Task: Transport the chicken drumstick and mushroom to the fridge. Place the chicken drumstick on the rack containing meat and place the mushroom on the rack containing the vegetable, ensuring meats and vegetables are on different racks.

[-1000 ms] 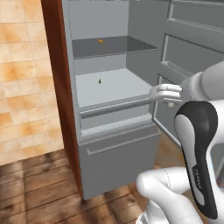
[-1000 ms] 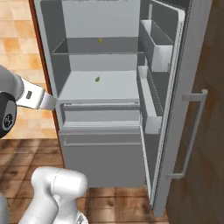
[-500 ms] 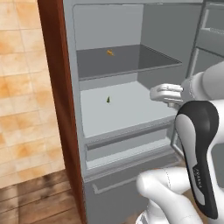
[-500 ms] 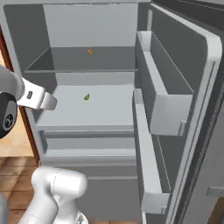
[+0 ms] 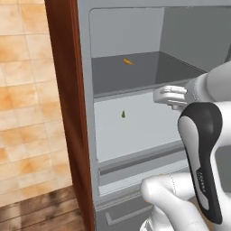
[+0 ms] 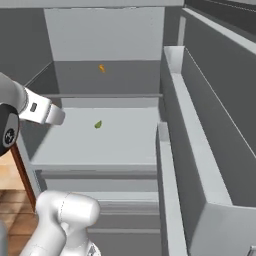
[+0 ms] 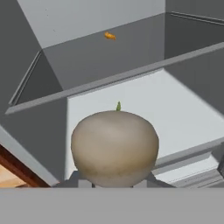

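The tan, round mushroom (image 7: 114,146) sits large in the hand view, and my gripper (image 7: 114,183) is shut on it from below, its fingers mostly hidden behind it. In the base views my hand (image 5: 170,95) (image 6: 48,114) hovers in front of the open fridge, level with the edge of the upper rack (image 5: 135,74). A small orange item (image 5: 128,62) (image 6: 102,68) (image 7: 110,36) lies on that upper rack. A small green item (image 5: 123,114) (image 6: 98,124) (image 7: 118,106) rests on the lower rack (image 6: 115,140). The chicken drumstick is out of view.
The fridge's brown side panel (image 5: 67,113) stands at the left, with a tiled wall (image 5: 22,103) beyond it. The open door with its grey bins (image 6: 200,150) reaches out on the right. Drawers (image 5: 135,167) lie under the lower rack.
The whole picture has grown and shifted: the base has driven closer to the fridge. The hand keeps its place in front of the racks.
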